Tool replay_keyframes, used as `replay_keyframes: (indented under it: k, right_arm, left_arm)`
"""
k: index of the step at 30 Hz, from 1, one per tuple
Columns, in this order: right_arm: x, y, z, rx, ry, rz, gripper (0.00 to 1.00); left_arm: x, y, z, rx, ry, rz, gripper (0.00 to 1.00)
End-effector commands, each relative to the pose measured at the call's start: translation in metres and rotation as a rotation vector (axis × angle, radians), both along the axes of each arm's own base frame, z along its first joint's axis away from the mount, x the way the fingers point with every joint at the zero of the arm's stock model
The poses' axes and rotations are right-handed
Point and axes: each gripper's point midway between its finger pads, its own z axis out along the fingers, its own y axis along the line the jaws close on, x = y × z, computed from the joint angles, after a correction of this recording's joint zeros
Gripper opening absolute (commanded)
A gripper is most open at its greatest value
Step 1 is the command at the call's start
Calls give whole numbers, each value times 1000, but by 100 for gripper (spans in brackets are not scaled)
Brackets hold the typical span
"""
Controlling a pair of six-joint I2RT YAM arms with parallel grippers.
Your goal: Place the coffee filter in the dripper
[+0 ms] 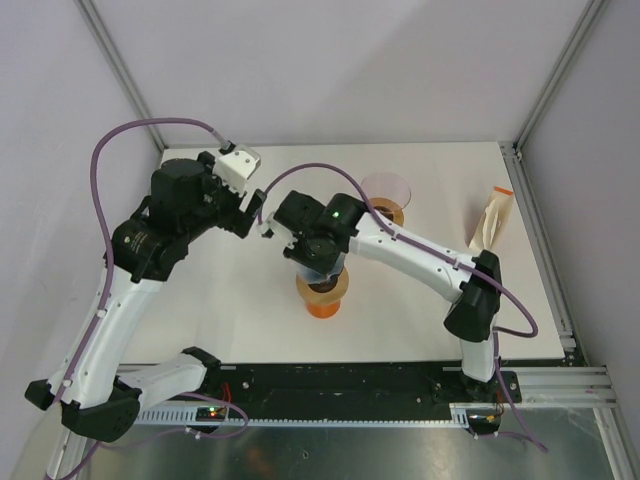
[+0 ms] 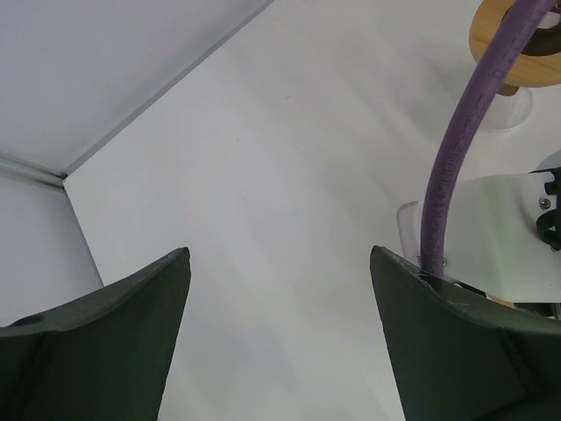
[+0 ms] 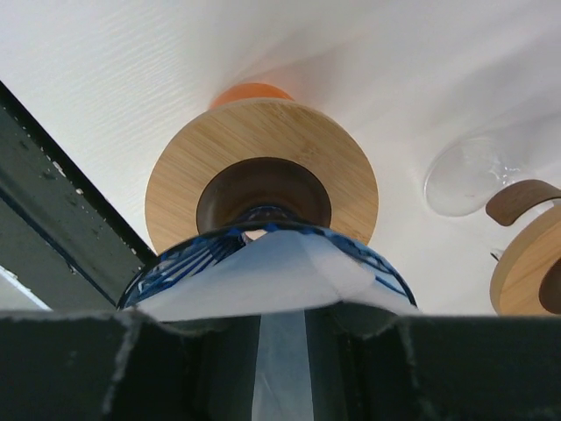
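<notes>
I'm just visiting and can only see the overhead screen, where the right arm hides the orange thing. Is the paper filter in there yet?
Observer: Yes. The right wrist camera shows the white filter down inside a blue dripper.
Visitor: What does the dripper stand on?
Observer: A wooden ring, with the orange base beneath it.
Visitor: Is the left arm holding anything?
Observer: No. Its own camera shows the left end effector open and empty, with mostly bare table below it.
</notes>
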Motion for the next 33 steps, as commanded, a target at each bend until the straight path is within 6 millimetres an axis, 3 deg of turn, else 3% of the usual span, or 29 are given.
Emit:
replay_keyframes:
  k: [1, 7, 16, 19, 26, 33]
  right_arm:
    - [1, 7, 58, 138, -116, 41, 31]
    - [0, 8, 74, 185, -136, 50, 37]
    - [2, 12, 66, 188, -135, 48, 38]
    - [3, 13, 73, 209, -146, 45, 40]
    - [2, 14, 105, 292, -191, 42, 42]
    - [11, -15, 154, 410, -301, -42, 47]
  left_arm:
    - [0, -7, 14, -32, -33, -29, 89]
    - [1, -7, 12, -29, -29, -30, 89]
    - [1, -8, 13, -28, -31, -32, 89]
    - [0, -7, 13, -28, -32, -32, 89]
    - [1, -8, 10, -26, -25, -35, 89]
    - [3, -11, -5, -14, 14, -41, 89]
